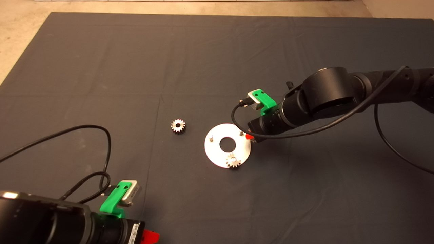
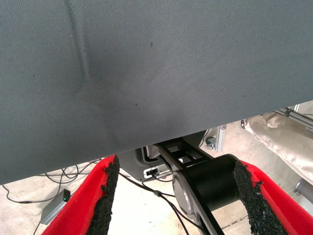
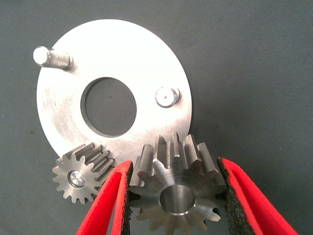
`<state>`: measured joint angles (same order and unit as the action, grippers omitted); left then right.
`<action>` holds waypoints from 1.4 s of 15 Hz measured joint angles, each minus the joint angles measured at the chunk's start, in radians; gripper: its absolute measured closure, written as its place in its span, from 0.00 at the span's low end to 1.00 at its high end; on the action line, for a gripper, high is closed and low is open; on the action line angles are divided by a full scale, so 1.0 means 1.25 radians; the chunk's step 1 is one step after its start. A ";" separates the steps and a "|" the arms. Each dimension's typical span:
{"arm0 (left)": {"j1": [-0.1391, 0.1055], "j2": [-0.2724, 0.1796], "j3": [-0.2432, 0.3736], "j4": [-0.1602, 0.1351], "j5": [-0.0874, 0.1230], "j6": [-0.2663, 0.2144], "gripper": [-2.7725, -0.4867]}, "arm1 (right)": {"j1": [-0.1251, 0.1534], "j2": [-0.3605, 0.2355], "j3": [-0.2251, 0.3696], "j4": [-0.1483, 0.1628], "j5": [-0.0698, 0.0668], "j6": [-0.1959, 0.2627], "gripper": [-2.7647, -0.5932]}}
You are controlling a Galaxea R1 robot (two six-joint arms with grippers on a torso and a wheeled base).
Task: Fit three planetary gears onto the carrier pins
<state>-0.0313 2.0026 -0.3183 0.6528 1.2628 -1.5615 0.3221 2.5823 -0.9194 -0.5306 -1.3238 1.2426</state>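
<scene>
Head view takes in the wide dark fabric mat [image 1: 101, 67] first, with the black right arm [image 1: 339, 95] reaching in across it and the black left arm [image 1: 51, 220] parked at the near corner, its left gripper [image 2: 177, 200] hanging past the mat's edge with fingers spread and nothing between them. Just beyond the right gripper [image 3: 173, 196] lies the flat round silver carrier plate [image 3: 68, 98] with a central hole, close enough that the plate's rim sits right ahead of the fingertips, which suits a short carry to a stud. Clamped between the black pads [image 3: 230, 196] of that gripper is a silvery-grey toothed planetary gear [image 3: 173, 186], held by its tooth flanks with its bore facing the wrist camera, probably so the hole can be lined up over a stud; the fingers are parted only as wide as the gear. Beside this claw, a second small gear [image 3: 78, 176] already sits on one stud at the plate's rim. A third loose gear [image 1: 178, 125] rests on the mat well beyond the plate from the claw. Two short bare metal carrier pins remain: one close ahead [image 3: 167, 96], one at the far rim [image 3: 49, 57].
</scene>
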 joint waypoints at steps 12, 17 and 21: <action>0.000 -0.009 0.000 0.000 0.000 0.000 0.50 | 0.004 0.107 -0.095 0.001 -0.007 -0.001 0.81; 0.000 -0.008 0.000 0.000 0.000 0.000 0.50 | 0.030 0.133 -0.100 0.001 -0.139 -0.007 0.81; 0.000 -0.008 0.000 0.000 -0.001 0.000 0.50 | 0.035 0.146 -0.100 0.002 -0.155 -0.012 0.81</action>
<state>-0.0313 1.9926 -0.3183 0.6528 1.2619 -1.5615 0.3655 2.7647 -1.0443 -0.5285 -1.5172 1.2272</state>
